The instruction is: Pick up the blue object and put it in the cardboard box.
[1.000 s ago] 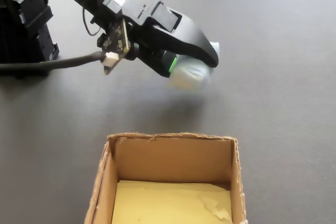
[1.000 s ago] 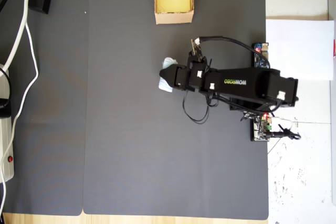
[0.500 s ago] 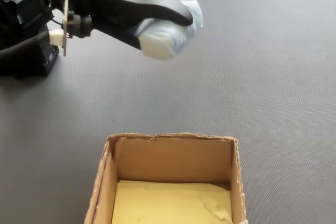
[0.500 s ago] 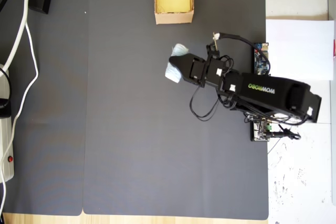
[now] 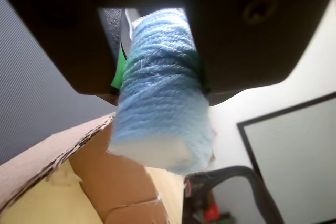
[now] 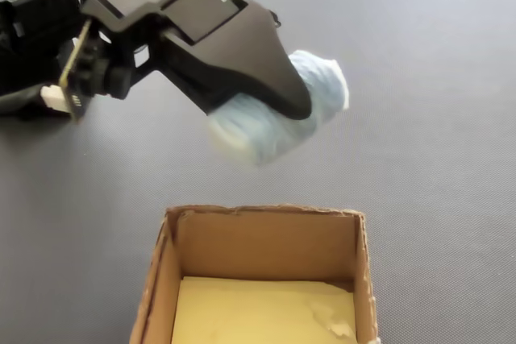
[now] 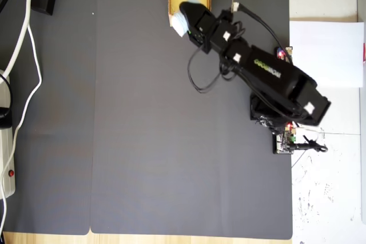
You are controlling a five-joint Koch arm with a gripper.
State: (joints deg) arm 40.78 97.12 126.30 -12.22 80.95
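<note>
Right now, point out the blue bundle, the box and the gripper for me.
Blue bundle (image 6: pixel 318 78), fixed view: on its wound end that shows past the jaw.
Box (image 6: pixel 266 241), fixed view: on the inside of its far wall.
Gripper (image 5: pixel 160 85), wrist view: between the fingertips, shut on the bundle.

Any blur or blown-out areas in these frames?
Fixed view: yarn bundle is motion-smeared, cardboard box sharp. Wrist view: pincer body dark and underexposed, background at right washed out. Overhead view: white paper nearly blown out.
</note>
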